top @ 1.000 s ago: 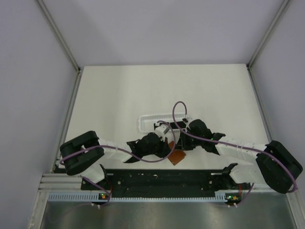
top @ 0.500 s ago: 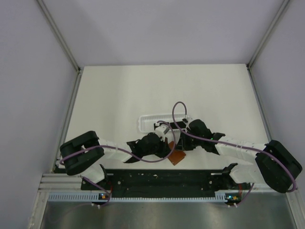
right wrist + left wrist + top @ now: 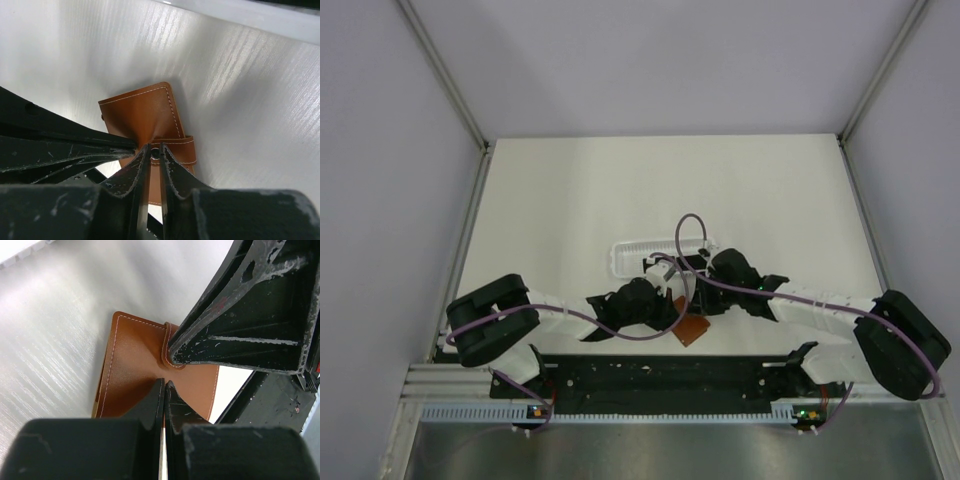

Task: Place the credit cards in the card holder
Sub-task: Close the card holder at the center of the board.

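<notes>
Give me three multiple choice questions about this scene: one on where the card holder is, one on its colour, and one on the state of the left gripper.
1. Where on the table is the card holder?
A. Far left corner
B. Just on the arms' side of the white basket
C. Far right corner

2. What colour is the card holder?
A. Brown
B. Blue
C. Green

3. What state is the left gripper in?
A. Wide open
B. Out of view
C. Shut

Answers: 1 B, the top view shows it just in front of the basket; 2 A, both wrist views show brown stitched leather; 3 C, its own wrist view shows the fingertips meeting.
</notes>
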Controlling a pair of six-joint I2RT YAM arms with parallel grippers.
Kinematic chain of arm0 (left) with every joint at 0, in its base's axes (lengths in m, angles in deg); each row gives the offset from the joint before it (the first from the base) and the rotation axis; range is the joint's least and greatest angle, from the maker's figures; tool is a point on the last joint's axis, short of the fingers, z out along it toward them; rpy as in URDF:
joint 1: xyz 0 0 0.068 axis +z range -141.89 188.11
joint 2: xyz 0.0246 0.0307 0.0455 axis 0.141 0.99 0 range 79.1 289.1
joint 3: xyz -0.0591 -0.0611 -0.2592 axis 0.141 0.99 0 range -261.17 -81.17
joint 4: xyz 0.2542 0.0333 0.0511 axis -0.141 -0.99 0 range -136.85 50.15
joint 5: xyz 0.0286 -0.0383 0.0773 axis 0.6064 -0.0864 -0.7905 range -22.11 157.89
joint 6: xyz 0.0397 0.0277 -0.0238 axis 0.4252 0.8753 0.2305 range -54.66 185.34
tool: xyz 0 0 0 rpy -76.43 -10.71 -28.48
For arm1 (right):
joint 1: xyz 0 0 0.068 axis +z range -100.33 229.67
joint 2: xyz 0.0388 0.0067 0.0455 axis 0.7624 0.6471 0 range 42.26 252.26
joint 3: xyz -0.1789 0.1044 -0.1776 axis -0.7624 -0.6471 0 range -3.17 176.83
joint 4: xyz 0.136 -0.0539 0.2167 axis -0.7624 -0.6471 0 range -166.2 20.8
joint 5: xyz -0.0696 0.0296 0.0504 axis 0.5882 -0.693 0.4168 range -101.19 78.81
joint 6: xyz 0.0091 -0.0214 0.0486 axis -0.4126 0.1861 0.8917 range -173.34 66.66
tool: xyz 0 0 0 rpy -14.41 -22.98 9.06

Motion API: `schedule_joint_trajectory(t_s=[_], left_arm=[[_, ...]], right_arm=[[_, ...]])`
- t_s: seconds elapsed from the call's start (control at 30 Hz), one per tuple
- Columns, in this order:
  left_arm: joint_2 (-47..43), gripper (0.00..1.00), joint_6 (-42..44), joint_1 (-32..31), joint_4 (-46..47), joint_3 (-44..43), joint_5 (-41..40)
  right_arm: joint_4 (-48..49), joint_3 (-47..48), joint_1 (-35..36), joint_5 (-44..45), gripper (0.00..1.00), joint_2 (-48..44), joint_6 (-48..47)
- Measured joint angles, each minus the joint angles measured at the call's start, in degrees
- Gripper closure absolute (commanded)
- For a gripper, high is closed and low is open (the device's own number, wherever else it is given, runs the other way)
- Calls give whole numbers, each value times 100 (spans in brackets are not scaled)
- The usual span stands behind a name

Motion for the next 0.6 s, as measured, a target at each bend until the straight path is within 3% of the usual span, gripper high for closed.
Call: schedule_joint_trajectory(t_s=[0.33, 0.6], left_arm=[[2, 100, -2, 0, -20, -11, 4], [2, 100, -26, 0, -13, -11, 7]], right_arm=[[-332, 251, 612, 850, 85, 20, -136], [-286, 234, 1047, 1502, 91, 7, 81]])
